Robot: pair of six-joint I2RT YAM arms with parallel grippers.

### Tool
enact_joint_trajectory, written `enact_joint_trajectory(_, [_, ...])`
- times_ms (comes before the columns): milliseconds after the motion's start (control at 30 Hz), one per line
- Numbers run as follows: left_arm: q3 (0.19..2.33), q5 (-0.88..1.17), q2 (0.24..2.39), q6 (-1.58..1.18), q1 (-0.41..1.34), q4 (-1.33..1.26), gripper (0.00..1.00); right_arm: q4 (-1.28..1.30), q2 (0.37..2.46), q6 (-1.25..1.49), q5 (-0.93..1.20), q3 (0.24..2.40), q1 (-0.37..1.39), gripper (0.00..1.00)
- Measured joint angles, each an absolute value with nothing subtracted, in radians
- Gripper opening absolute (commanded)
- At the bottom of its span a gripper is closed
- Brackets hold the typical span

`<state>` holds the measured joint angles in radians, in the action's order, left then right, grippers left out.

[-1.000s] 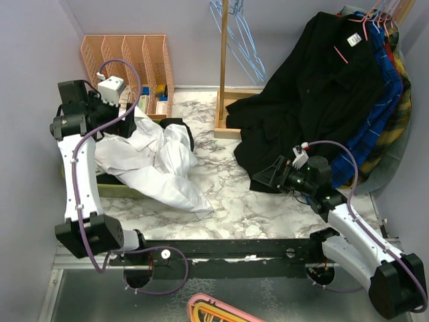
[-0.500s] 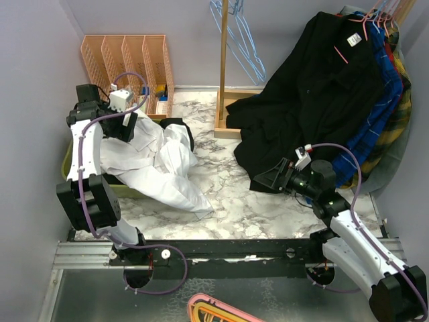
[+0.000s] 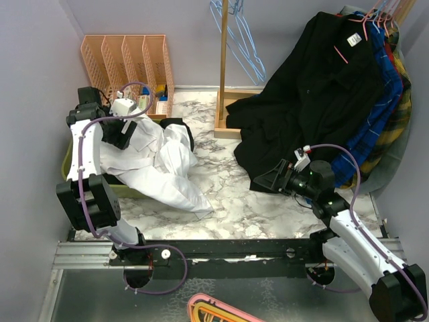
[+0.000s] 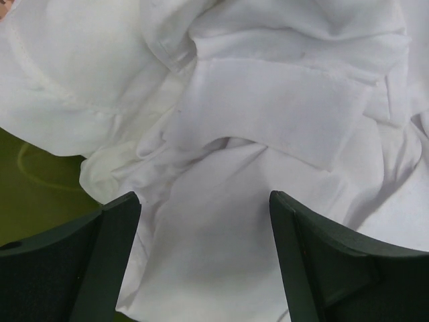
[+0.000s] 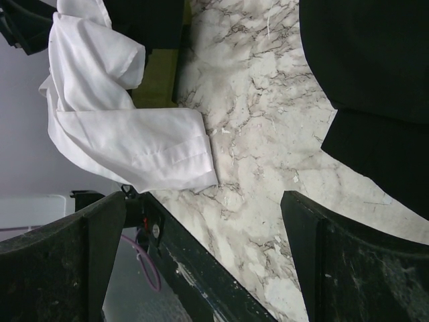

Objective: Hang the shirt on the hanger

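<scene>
The white shirt [image 3: 157,161] lies crumpled at the table's left, partly over a yellow-green bin [image 3: 100,181]. It fills the left wrist view [image 4: 255,114], and a sleeve cuff shows in the right wrist view [image 5: 141,151]. My left gripper [image 3: 123,137] is open just above the shirt's upper part, jaws wide with fabric below them [image 4: 204,261]. My right gripper [image 3: 268,180] is open and empty over the marble table, right of centre. Light-blue hangers [image 3: 244,47] hang on a wooden stand at the back.
A black shirt [image 3: 301,100] and plaid garments [image 3: 382,100] hang on pink hangers at the right. An orange rack [image 3: 131,60] with bottles stands back left. The wooden stand base [image 3: 231,111] sits at the back centre. A flat pink, yellow and black object lies below the table edge.
My left arm swung down from a raised pose and brought the open gripper onto the shirt's upper part. My right gripper barely moved.
</scene>
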<state>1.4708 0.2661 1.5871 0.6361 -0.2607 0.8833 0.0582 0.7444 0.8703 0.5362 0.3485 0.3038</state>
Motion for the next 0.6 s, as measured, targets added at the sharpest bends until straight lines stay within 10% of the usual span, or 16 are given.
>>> enact_joint_trajectory(267, [1.514, 0.264, 1.582, 0.857, -0.262, 1.114, 0.81, 0.051, 0.787, 0.870, 0.542, 0.348, 0.304, 1.00])
enact_joint_trajectory(433, [1.505, 0.234, 1.583, 0.903, -0.262, 1.150, 0.00, 0.032, 0.786, 0.870, 0.547, 0.348, 0.304, 1.00])
enact_joint_trajectory(600, [1.541, 0.235, 1.597, 0.908, -0.262, 1.196, 0.00, 0.027, 0.780, 0.862, 0.568, 0.348, 0.304, 0.79])
